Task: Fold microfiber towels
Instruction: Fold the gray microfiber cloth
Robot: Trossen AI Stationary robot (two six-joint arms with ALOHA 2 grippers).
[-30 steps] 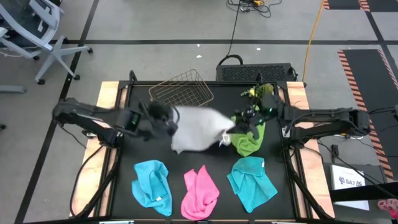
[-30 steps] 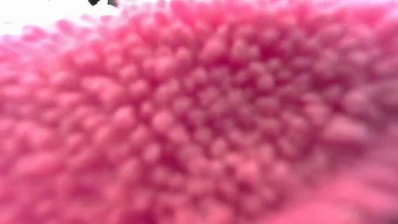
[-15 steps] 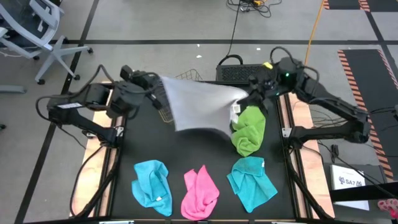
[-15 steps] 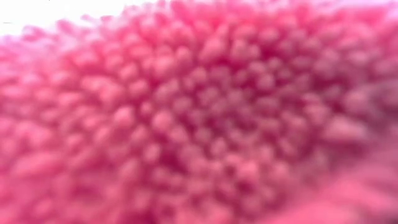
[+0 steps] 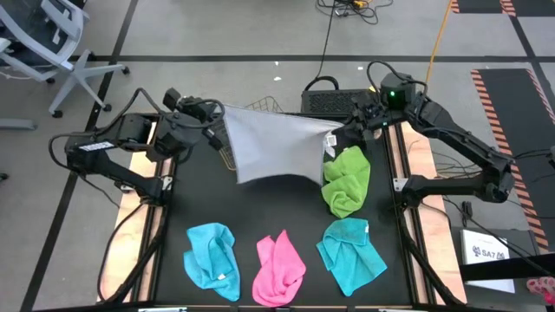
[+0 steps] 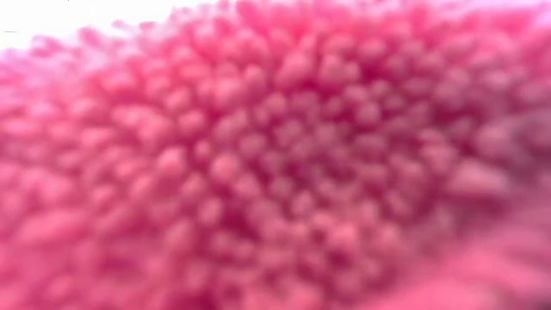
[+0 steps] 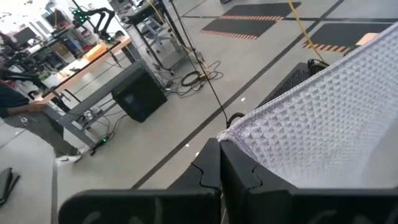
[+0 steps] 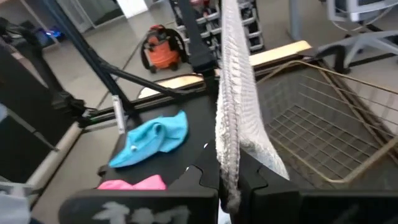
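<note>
- White-grey waffle-textured towel (image 5: 276, 147) hangs stretched in the air over the far half of the table (image 5: 260, 208), one corner in each gripper; it is spread, not yet folded.
- Left gripper (image 5: 211, 132) is raised near the far left corner of the table, its fingers pinched tight on the towel's left corner, as the left wrist view confirms (image 7: 219, 149).
- Right gripper (image 5: 340, 132) is raised near the far right corner, its fingers likewise clamped on the opposite corner; in the right wrist view the cloth (image 8: 233, 106) rises edge-on from between the fingers.
- Copper wire basket (image 5: 260, 108) sits at the far edge, mostly hidden behind the raised towel in the high view.
- Lime green towel (image 5: 347, 180) lies crumpled toward the right edge, just below the hanging cloth's right end.
- Two cyan-blue towels lie bunched along the near edge, one toward the left (image 5: 212, 258) and one toward the right (image 5: 350, 254), well apart, with the pink towel (image 5: 280, 269) between them.
- Pink fibres (image 6: 275, 164) fill the low view completely, so nothing else can be read there.
- Judging by how things lie, no towel is folded yet: the white-grey one is the first in hand, at the spreading stage, and four crumpled cloths are left untouched.
- Next, it probably needs laying flat on the bare centre of the table before a fold.
</note>
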